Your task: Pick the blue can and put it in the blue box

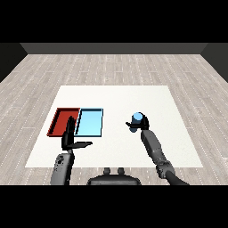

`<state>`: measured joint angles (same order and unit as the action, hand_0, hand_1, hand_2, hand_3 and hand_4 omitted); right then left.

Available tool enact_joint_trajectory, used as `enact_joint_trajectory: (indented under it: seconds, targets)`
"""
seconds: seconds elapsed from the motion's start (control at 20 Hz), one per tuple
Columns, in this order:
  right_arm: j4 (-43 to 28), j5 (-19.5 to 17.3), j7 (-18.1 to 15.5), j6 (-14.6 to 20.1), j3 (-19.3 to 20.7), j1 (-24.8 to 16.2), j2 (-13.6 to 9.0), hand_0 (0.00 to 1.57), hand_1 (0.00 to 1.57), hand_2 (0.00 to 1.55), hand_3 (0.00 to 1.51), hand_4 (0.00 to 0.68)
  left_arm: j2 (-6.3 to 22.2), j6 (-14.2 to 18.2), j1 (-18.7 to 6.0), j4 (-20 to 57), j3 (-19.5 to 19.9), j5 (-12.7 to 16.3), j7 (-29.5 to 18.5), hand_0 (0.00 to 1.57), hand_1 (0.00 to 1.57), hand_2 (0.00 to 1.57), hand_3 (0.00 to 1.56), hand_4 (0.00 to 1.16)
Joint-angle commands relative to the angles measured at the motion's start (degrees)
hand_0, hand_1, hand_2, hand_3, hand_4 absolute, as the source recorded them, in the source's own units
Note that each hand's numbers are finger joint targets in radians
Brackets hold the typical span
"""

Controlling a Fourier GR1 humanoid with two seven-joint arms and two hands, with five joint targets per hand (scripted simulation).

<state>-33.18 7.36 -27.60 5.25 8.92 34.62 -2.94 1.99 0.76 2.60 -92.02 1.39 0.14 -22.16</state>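
Fingers of the right hand curled round the blue can, held right of the light blue tray over the table. Left hand stood spread near the red tray.

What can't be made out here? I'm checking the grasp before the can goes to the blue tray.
- Blue can, head view: the right hand covers its lower part, so whether it is touching the table is hidden.
- Red tray, head view: the left hand hides its near right corner.
- Light blue tray: its near left corner is hidden by the same hand.
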Motion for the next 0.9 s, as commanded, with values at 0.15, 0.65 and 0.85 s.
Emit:
enact_joint_trajectory:
  seconds: [0.15,0.65,0.85]
  targets:
    - [-11.1,-3.6,0.9,1.6,-4.6,-3.7,-0.9,1.45,1.45,1.47,1.37,0.498,1.3,-2.6,-0.3,1.4,0.9,1.8,-0.1,0.00,0.00,0.00,0.00,0.00]
    - [-18.6,-1.7,6.9,1.6,-6.0,1.1,0.8,1.45,1.45,1.47,1.36,0.534,-1.9,-0.5,-3.9,4.1,-5.3,-1.2,1.7,0.00,0.00,0.00,0.00,0.00]
    - [-31.5,-4.2,9.9,3.2,-10.8,-9.4,2.9,1.45,1.45,1.47,1.35,0.539,-2.0,0.5,-4.4,4.2,-6.1,-1.2,2.0,0.00,0.00,0.00,0.00,0.00]
